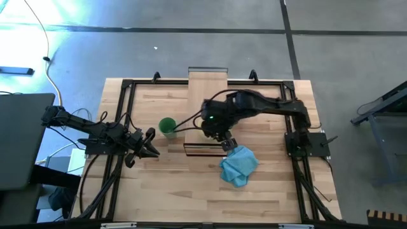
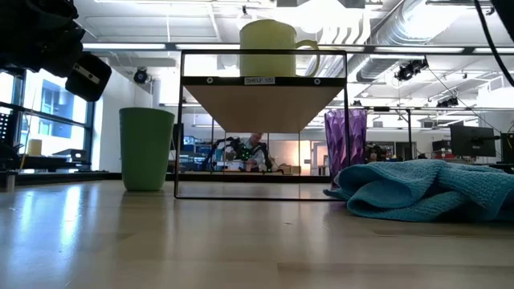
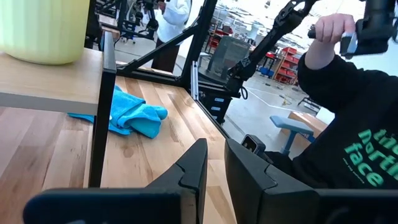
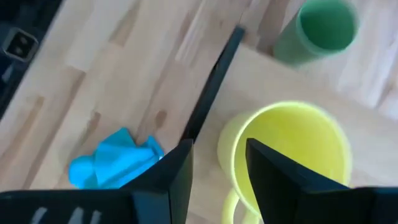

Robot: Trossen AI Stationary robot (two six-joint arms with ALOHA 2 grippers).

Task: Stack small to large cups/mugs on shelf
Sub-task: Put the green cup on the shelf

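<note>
The yellow mug point(image 2: 269, 48) stands upright on the shelf point(image 2: 261, 104), its handle toward the right of the low view. My right gripper point(image 4: 217, 168) hovers open above the mug point(image 4: 286, 155); one finger is over its mouth and the other outside its wall, with the rim between them and no contact showing. The green cup point(image 1: 167, 125) stands on the table left of the shelf point(image 1: 207, 83). The purple tumbler point(image 2: 345, 140) stands on the table behind the blue cloth. My left gripper point(image 1: 151, 144) waits nearly closed, left of the green cup.
A crumpled blue cloth point(image 1: 238, 165) lies on the table at the shelf's near right corner. A black frame point(image 1: 127, 86) runs around the tabletop. In the left wrist view a person in a dark sweatshirt point(image 3: 348, 124) stands beyond the table's right edge.
</note>
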